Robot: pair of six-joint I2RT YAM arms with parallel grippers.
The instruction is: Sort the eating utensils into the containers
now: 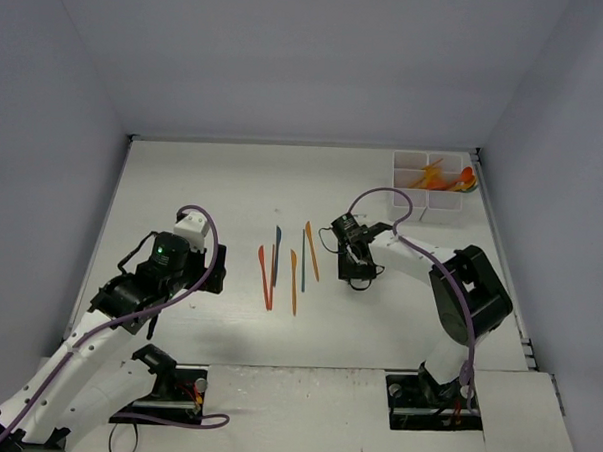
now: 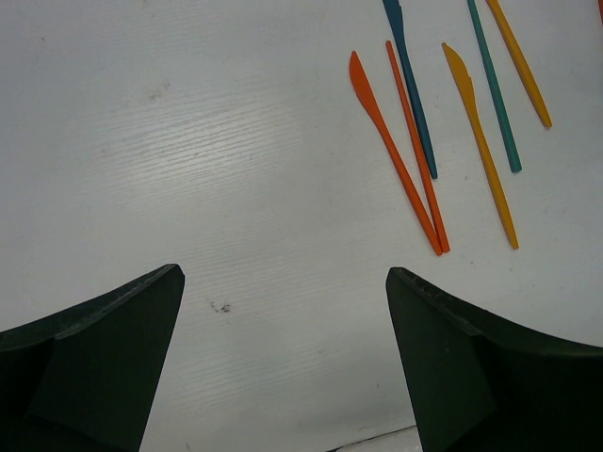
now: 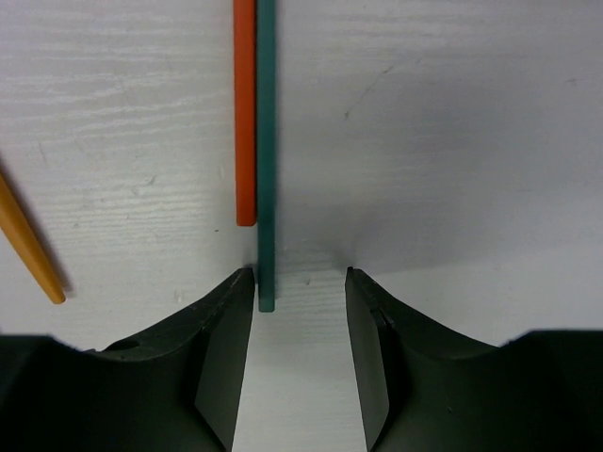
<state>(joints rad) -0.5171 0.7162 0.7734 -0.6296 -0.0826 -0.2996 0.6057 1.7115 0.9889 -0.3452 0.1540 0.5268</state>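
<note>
Six loose utensils lie in a loose fan mid-worktop (image 1: 203, 182), all roughly lengthwise away from the arm bases: an orange knife (image 1: 264, 264) and a thin red-orange handle (image 1: 269, 285) converging to touch at their near ends, a dark blue utensil (image 1: 277, 247) just beyond them, a yellow-orange knife (image 1: 293, 283), a teal utensil (image 1: 304, 248), and another orange utensil (image 1: 312, 252) angled beside it. White compartment tray (image 1: 395, 195) sits at the far right corner; a bundle of orange and red utensils (image 1: 431, 175) shows in its far compartments, kinds not readable at this size. Right gripper (image 3: 300, 278) is low over the worktop just right of the fan, jaws partly apart, nothing clamped. In its wrist view the near end of another teal utensil lies in the gap, close against the finger (image 3: 226, 348) on the view's left side, with an orange handle pressed alongside the teal one and ending short of the fingertips. Left gripper (image 2: 283, 282) is spread wide and holds nothing, over bare worktop well left of the fan, which shows at the upper right of its view.
</note>
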